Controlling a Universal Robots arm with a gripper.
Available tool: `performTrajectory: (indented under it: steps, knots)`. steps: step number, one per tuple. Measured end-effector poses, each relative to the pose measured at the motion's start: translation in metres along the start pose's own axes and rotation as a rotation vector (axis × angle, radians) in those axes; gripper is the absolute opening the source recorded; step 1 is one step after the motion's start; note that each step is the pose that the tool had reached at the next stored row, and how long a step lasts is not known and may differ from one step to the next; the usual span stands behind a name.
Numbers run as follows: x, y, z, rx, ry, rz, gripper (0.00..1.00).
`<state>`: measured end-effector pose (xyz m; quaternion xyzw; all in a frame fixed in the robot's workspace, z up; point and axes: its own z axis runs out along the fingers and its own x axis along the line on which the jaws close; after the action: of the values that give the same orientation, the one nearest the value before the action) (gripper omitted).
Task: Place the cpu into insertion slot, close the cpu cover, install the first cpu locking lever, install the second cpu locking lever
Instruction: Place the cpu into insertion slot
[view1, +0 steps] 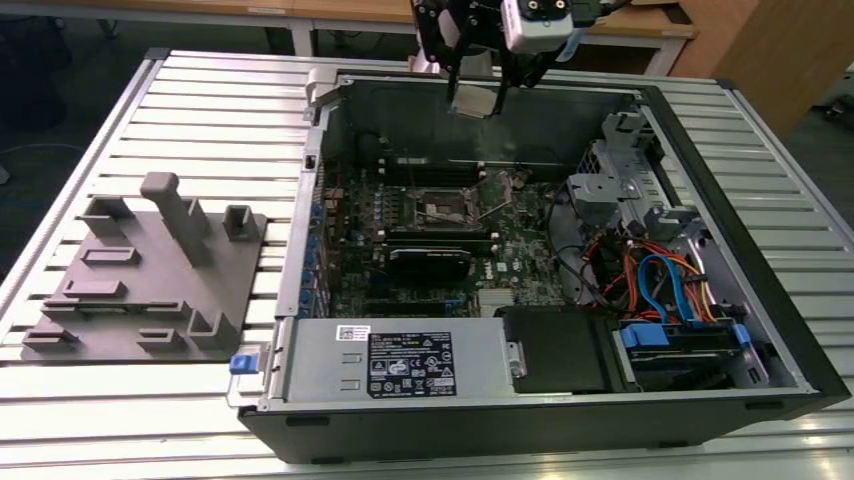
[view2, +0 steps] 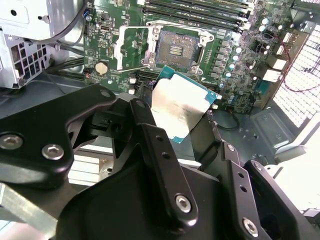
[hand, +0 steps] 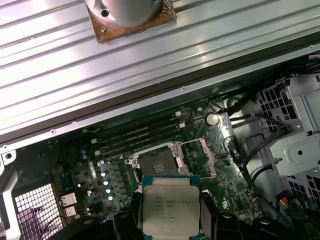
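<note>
1. The cpu (view2: 182, 107) is pinched by two opposite edges between the black fingers (view2: 145, 125) of the gripper (view1: 478, 95). The jaws are drawn in only as far as the chip's width, and its silver-grey top faces out between them in both wrist views.
2. In the exterior view the chip hangs in the air at the far rim of the open computer case (view1: 534, 430). It is above the green motherboard (view1: 514, 265) and well apart from it.
3. The insertion slot (view2: 177, 47) lies bare, its dark centre exposed and nothing seated in it.
4. The cpu cover (view2: 131, 46) stands swung open just beside the socket, and thin wire levers lie loose along the socket's edges.
5. Count: one chip, one socket, one cover, one gripper with two fingers. There is also one round coin cell (view2: 101, 66) on the board and a bank of long black memory slots (hand: 140, 135) beside the socket.
6. The arm's wrist is poised over the case's far wall with its fingers pointing down.
7. The case rests on a slatted aluminium table (view1: 200, 100), with one grey fixture plate (view1: 147, 270) lying towards the exterior view's left of it.
8. A grey power supply (view1: 400, 360) sits along the case's near side, and blue and orange cables (view1: 667, 280) trail at the exterior view's right.
</note>
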<state>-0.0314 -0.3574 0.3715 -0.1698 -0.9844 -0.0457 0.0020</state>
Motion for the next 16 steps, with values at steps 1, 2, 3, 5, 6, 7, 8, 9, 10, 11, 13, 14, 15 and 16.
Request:
performTrajectory:
  steps: [1,2,3,5,6,7,8,9,10,11,13,14,15,16]
  knots:
    - [0.0001,0.0000,0.0000,-0.0001,-0.0004,0.004,0.54]
    - [0.0002,-0.0001,0.0001,-0.0003,-0.0010,0.011,0.54]
    - [0.0003,-0.0001,0.0001,-0.0004,-0.0018,0.020,0.54]
    - [0.0004,-0.0001,0.0002,-0.0007,-0.0033,0.037,0.54]
    - [0.0004,-0.0002,0.0002,-0.0008,-0.0039,0.043,0.54]
    - [0.0004,-0.0002,0.0002,-0.0009,-0.0041,0.046,0.54]
    - [0.0004,-0.0002,0.0002,-0.0010,-0.0043,0.047,0.54]
    - [0.0004,-0.0002,0.0002,-0.0010,-0.0043,0.048,0.54]
    - [0.0004,-0.0002,0.0002,-0.0010,-0.0043,0.048,0.54]
    - [0.0004,-0.0002,0.0002,-0.0010,-0.0044,0.048,0.54]
    - [0.0004,-0.0002,0.0002,-0.0010,-0.0044,0.048,0.54]
    - [0.0004,-0.0002,0.0002,-0.0010,-0.0044,0.048,0.54]
    - [0.0004,-0.0002,0.0002,-0.0010,-0.0043,0.048,0.54]
    - [0.0004,-0.0002,0.0002,-0.0010,-0.0043,0.048,0.54]
